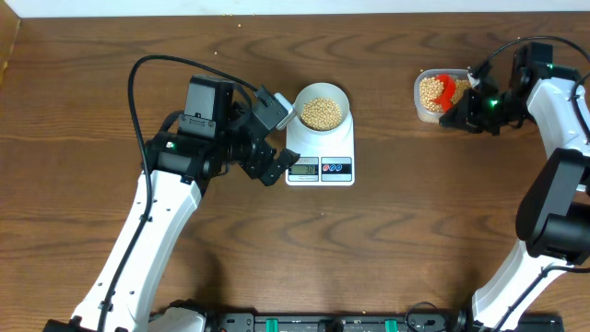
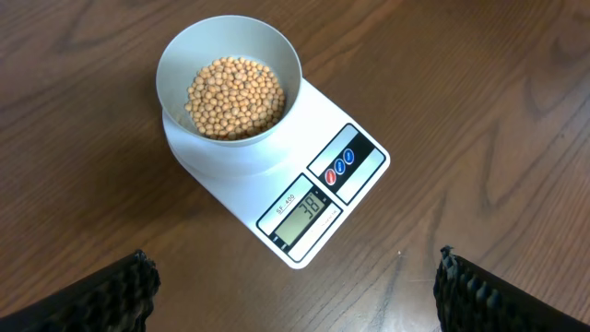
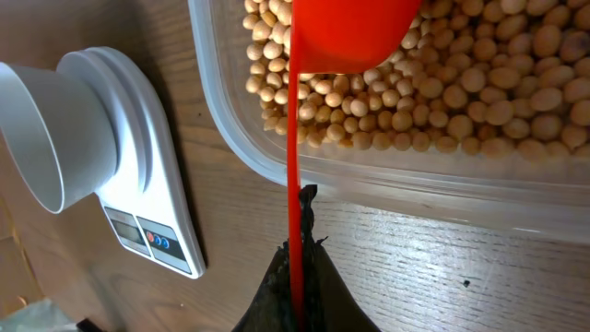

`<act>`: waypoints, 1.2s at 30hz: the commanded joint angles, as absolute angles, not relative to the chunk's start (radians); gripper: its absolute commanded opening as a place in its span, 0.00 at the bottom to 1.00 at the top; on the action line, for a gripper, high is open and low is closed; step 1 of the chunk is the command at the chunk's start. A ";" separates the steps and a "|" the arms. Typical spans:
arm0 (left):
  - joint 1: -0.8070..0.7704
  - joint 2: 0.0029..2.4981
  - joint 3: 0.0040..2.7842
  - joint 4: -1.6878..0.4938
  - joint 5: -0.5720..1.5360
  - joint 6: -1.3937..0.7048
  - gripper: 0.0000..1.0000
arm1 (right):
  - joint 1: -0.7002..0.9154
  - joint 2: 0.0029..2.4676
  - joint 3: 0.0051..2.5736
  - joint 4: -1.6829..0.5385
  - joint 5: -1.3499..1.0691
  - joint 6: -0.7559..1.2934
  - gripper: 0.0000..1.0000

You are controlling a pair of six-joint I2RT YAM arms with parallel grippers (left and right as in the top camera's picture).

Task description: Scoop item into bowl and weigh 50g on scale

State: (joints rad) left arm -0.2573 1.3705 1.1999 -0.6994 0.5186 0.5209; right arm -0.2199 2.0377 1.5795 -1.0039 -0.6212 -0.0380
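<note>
Left hand spread wide, empty, just left of scale on bench. On scale: bowl part-filled with beans. Far right, right hand clamped on red scoop handle, cup over more beans in clear tub.

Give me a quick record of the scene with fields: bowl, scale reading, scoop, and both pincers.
bowl: on the scale, partly filled with beans
display: reads 38
scoop: red, at the clear tub of beans
right pincer: shut on scoop handle
left pincer: open, beside scale, holding nothing
</note>
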 commanded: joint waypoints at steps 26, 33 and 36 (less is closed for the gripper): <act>-0.258 1.371 1.195 -0.699 0.531 0.527 0.98 | -0.312 2.048 1.575 -1.039 -0.775 -0.137 0.01; -0.258 1.371 1.195 -0.699 0.531 0.527 0.98 | -0.315 2.048 1.575 -1.040 -0.824 -0.155 0.01; -0.258 1.371 1.195 -0.699 0.531 0.527 0.98 | -0.315 2.048 1.575 -1.041 -0.828 -0.155 0.01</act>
State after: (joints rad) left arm -0.2573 1.3705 1.1999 -0.6994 0.5186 0.5209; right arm -0.3008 2.0380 1.5787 -1.0389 -0.7815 -0.1303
